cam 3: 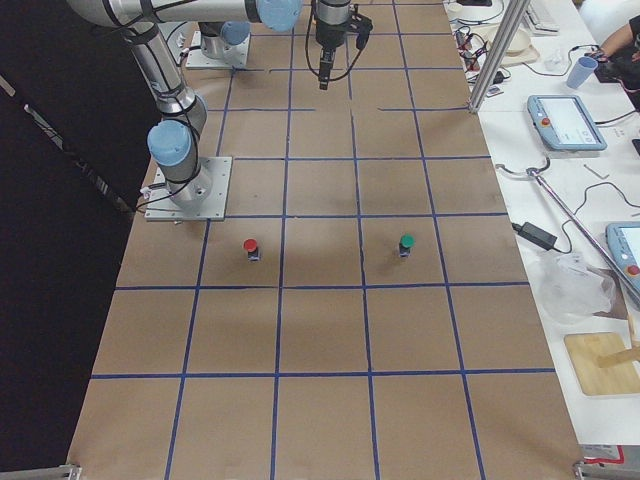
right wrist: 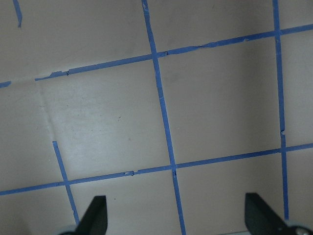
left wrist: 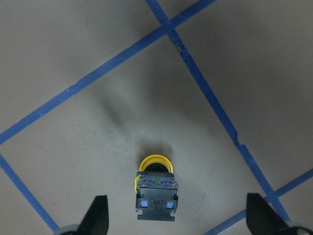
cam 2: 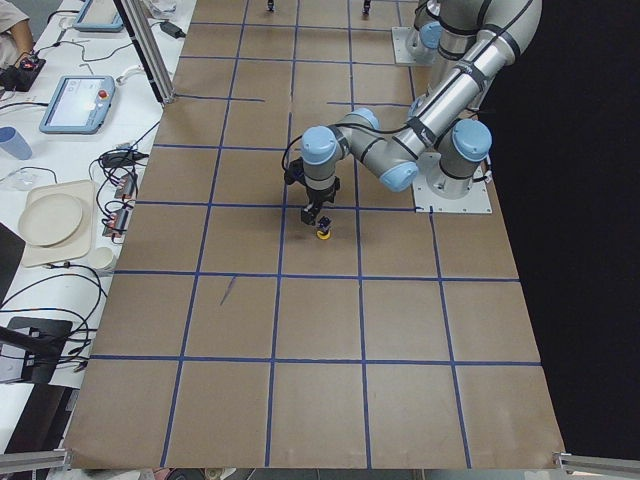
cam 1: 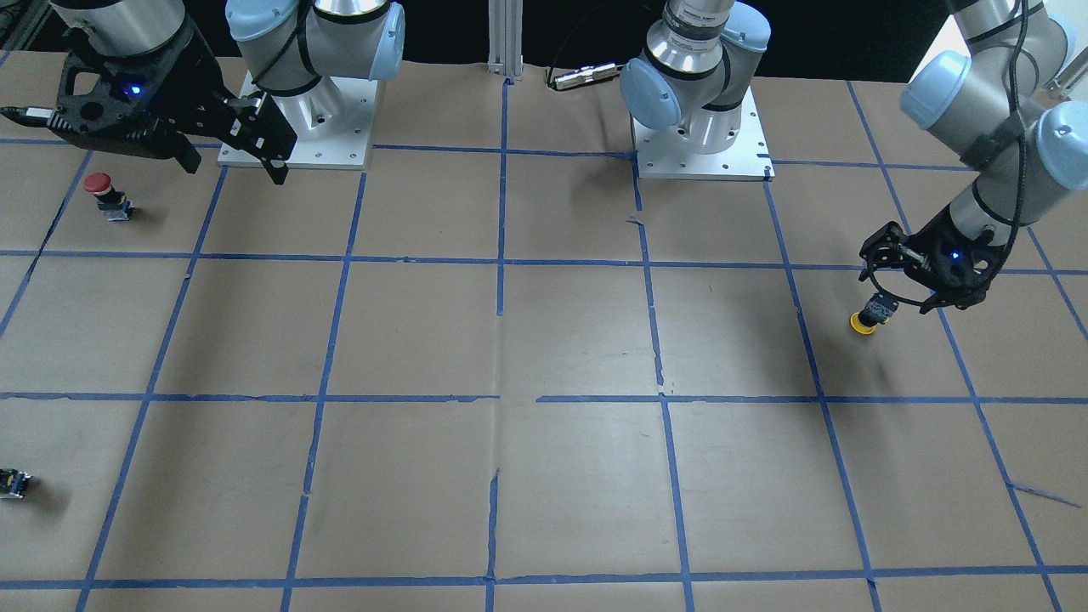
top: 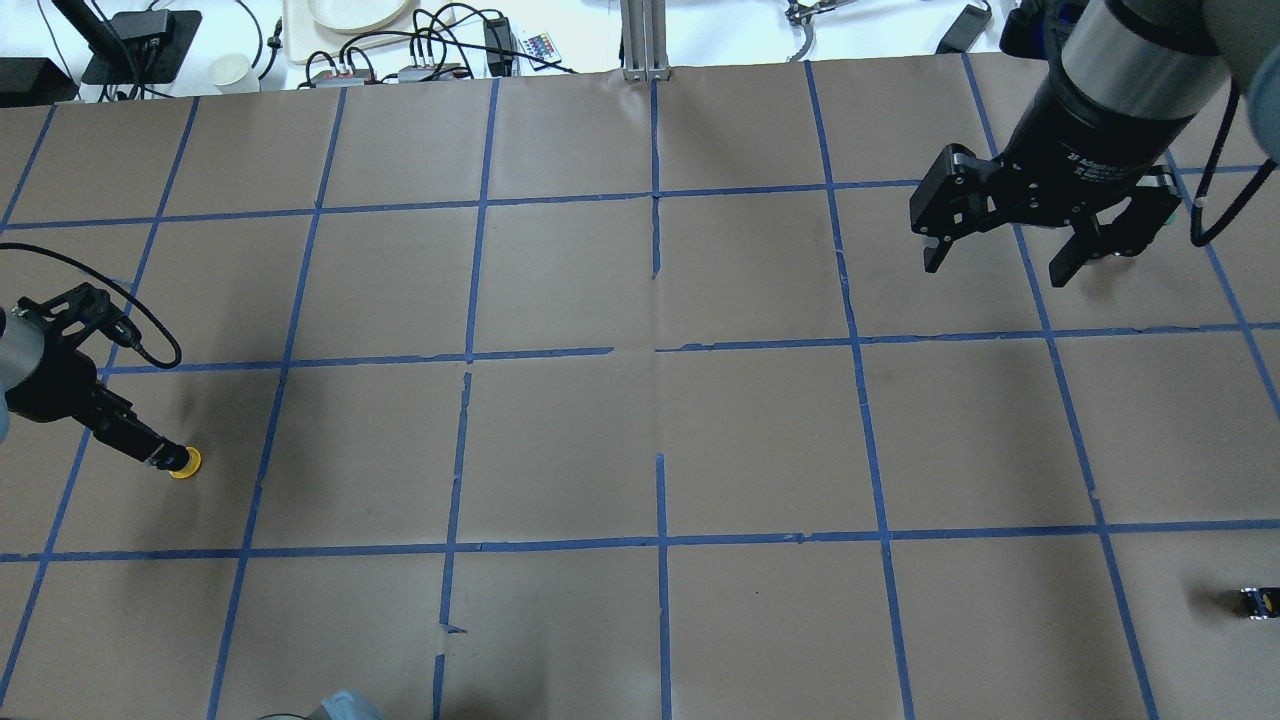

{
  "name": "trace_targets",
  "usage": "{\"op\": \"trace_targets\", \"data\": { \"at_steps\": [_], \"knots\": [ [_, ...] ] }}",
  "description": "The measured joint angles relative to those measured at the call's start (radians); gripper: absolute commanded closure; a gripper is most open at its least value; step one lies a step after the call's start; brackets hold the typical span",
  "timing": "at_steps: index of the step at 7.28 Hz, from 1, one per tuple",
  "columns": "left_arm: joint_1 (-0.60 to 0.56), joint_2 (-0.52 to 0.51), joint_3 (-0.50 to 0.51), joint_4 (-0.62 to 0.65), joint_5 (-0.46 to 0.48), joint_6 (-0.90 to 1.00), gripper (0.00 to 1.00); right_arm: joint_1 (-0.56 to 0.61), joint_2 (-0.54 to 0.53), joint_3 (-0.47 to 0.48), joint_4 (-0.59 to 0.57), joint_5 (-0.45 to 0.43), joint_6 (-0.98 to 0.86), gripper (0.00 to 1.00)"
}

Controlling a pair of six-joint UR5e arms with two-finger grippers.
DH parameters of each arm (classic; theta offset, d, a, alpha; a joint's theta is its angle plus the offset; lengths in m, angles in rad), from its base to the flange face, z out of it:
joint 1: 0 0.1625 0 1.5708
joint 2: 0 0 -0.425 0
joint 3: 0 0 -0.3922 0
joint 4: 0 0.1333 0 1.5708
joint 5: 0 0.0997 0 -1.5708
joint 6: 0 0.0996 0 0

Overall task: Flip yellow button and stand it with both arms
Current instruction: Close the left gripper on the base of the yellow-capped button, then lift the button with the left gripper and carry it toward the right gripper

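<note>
The yellow button (cam 1: 870, 315) rests cap down on the brown paper with its black body up, at the table's left end. It also shows in the overhead view (top: 184, 462) and the exterior left view (cam 2: 323, 233). In the left wrist view the button (left wrist: 155, 190) lies between the fingertips (left wrist: 98, 211), clear of both. My left gripper (cam 1: 894, 285) is open and low over the button, not yet straddling it. My right gripper (cam 1: 231, 168) is open and empty, held high near its base; it also shows in the overhead view (top: 998, 270).
A red-capped button (cam 1: 104, 194) stands near the right arm's base plate (cam 1: 299, 127). A small dark block (top: 1258, 602) lies at the table's right edge. A green-capped button (cam 3: 405, 244) shows in the exterior right view. Blue tape lines grid the paper.
</note>
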Motion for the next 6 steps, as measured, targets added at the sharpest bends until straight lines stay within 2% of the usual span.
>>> {"op": "trace_targets", "data": {
  "at_steps": [2, 5, 6],
  "knots": [
    [0.023, -0.025, -0.01, 0.033, -0.013, 0.048, 0.02, 0.0, -0.002, 0.0, 0.001, -0.004, 0.001, 0.0],
    [0.024, -0.032, -0.017, 0.056, -0.007, 0.071, 0.36, -0.001, 0.0, 0.0, 0.003, -0.013, 0.002, 0.0],
    [0.023, -0.032, -0.022, 0.058, -0.006, 0.07, 0.68, -0.001, 0.002, 0.0, 0.009, -0.013, 0.001, 0.0]
  ]
}}
